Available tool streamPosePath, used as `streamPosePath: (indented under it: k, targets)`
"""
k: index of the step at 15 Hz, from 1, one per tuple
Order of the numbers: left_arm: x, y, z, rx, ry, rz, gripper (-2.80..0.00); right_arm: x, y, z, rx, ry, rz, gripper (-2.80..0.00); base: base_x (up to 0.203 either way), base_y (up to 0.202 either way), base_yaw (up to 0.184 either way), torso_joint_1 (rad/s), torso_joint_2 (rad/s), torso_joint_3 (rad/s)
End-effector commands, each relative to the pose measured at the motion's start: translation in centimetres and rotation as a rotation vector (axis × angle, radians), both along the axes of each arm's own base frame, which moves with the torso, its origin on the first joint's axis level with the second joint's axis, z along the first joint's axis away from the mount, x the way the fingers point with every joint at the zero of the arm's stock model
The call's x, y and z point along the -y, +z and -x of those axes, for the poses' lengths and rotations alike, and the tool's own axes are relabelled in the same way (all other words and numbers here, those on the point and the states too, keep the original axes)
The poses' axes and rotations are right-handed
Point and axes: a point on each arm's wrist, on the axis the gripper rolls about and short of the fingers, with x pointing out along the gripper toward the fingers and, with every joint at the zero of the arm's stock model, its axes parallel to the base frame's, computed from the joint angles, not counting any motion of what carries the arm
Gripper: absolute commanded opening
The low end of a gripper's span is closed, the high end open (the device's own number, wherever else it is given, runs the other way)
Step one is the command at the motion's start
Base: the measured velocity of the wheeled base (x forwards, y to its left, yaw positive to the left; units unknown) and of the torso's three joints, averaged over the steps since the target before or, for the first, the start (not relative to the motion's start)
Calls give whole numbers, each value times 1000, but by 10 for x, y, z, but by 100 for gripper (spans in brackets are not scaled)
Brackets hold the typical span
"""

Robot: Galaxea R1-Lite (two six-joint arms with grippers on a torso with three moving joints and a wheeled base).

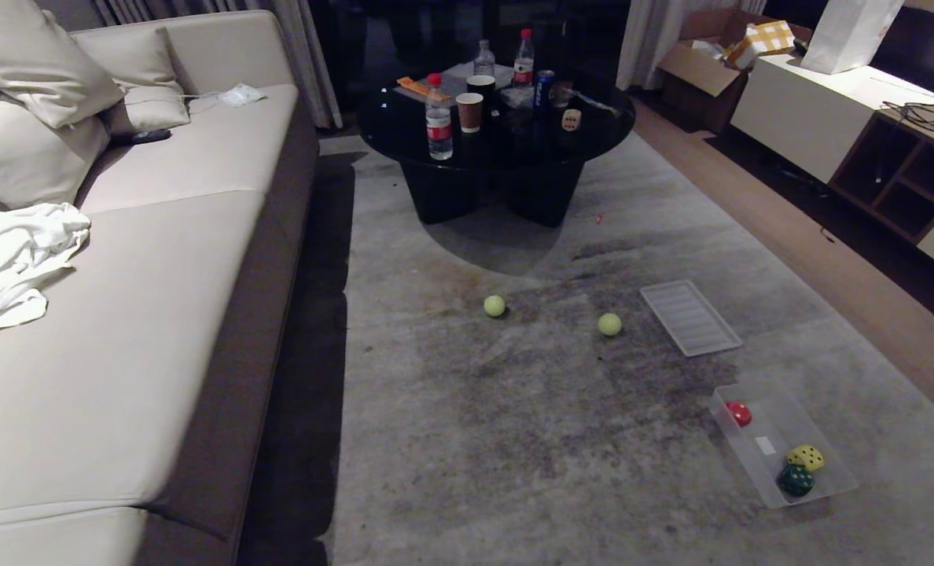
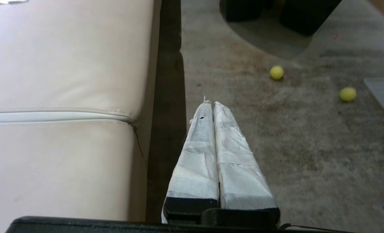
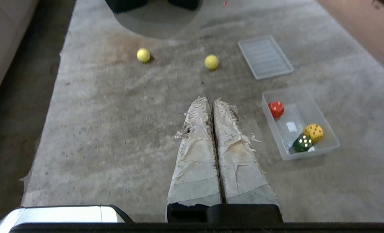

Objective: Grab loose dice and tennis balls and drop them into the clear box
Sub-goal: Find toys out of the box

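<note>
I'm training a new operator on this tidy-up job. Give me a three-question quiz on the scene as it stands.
1. True or false: both tennis balls already lie inside the clear box.
2. Multiple choice: the beige die rests on (A) the sofa, (B) the black round table, (C) the carpet.
3. Fill in: the ribbed lid lies on the carpet, ____ the clear box rather than on it.

Key
1. False: both lie loose on the carpet.
2. B.
3. Apart from. The box stands uncovered and holds a red piece, a yellow die and a green die.
</note>
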Motion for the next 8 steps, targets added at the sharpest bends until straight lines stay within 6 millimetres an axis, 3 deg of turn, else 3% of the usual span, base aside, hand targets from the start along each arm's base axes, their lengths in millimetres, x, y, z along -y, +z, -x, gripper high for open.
streamPosePath:
  k: [1,8]
  targets:
    - [0,0,0,-2,1,2,-280,0,-3,-1,-10,-1,0,-280,0,0,0,0,4,-200]
    - [0,0,0,0,1,4,-280,0,-3,-1,-10,-1,0,-280,0,0,0,2,3,-201]
